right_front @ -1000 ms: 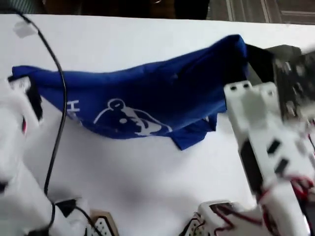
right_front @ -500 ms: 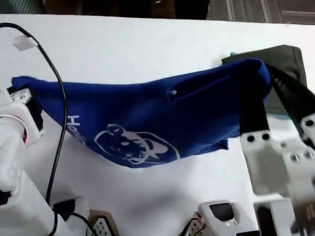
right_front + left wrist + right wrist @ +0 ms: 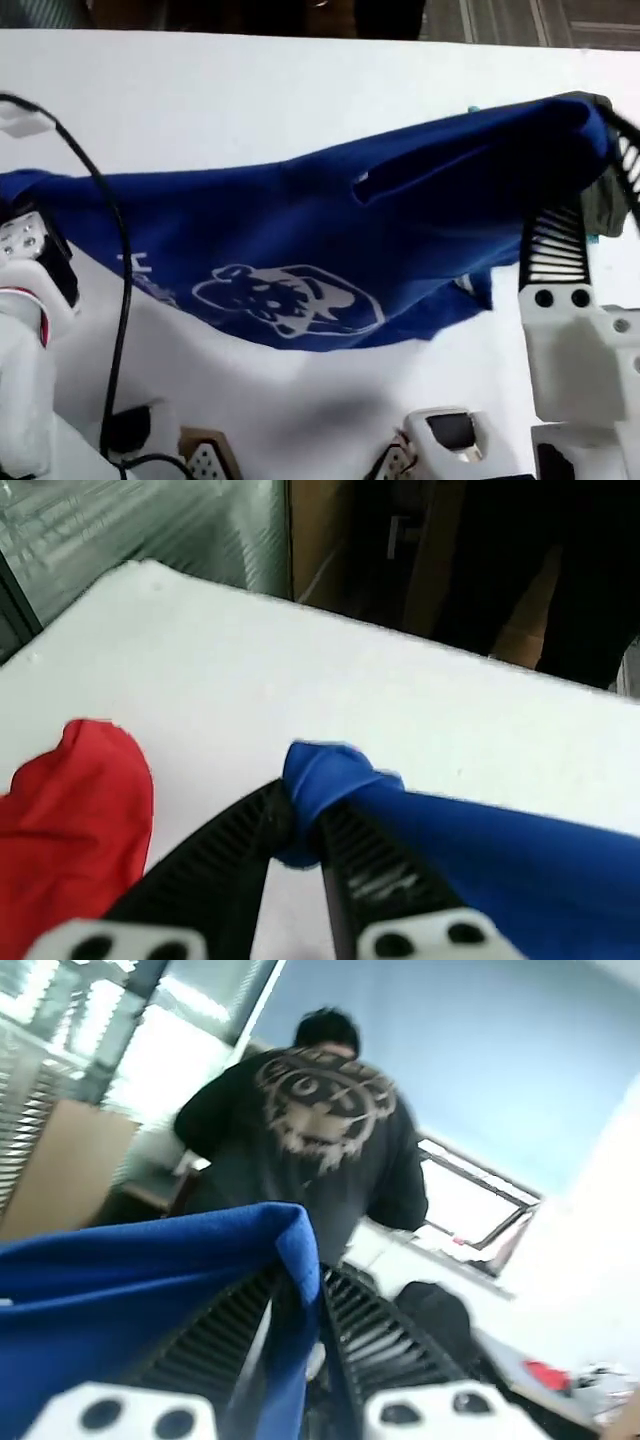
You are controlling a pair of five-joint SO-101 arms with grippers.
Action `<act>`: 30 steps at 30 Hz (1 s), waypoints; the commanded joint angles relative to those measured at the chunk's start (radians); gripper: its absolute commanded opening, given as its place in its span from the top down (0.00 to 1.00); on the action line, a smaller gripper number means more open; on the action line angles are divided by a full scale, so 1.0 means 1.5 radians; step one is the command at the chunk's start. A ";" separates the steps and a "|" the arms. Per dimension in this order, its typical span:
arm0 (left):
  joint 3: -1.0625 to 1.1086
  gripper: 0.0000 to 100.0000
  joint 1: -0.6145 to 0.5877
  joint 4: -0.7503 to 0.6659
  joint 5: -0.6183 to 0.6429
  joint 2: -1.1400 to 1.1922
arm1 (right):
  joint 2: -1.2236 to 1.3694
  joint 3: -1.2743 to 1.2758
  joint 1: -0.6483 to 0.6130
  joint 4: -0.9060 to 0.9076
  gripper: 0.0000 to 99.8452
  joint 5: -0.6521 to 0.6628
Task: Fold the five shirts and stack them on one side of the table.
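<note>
One blue cloth shirt (image 3: pixel 300 230), stretched, sagging

The high camera is fixed above the arms' side of the counter (image 3: pixel 300 100) and looks steeply down across it, near enough that the blue shirt (image 3: pixel 330 240) spans almost the full width. The left wrist camera sits close behind the left arm's fingers (image 3: pixel 215 855), looking along them low over the counter to its far edge. The right wrist camera, close behind the right arm's fingers (image 3: pixel 375 1345), tilts up into the room; each wrist view shares one shirt end with the high view.
</note>
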 commanded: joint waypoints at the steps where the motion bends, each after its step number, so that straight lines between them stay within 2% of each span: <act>1: 0.021 0.97 -0.008 0.005 -0.007 -0.007 | -0.003 0.002 0.043 -0.047 0.98 0.025; 12: 0.037 0.97 -0.007 0.009 -0.006 -0.070 | -0.011 -0.004 0.046 -0.020 0.98 0.030; 21: 0.145 0.97 -0.007 0.009 -0.021 -0.127 | -0.059 0.003 0.047 -0.009 0.98 0.029; 30: 0.191 0.97 -0.007 0.002 -0.021 -0.078 | 0.036 0.029 0.046 0.004 0.98 0.017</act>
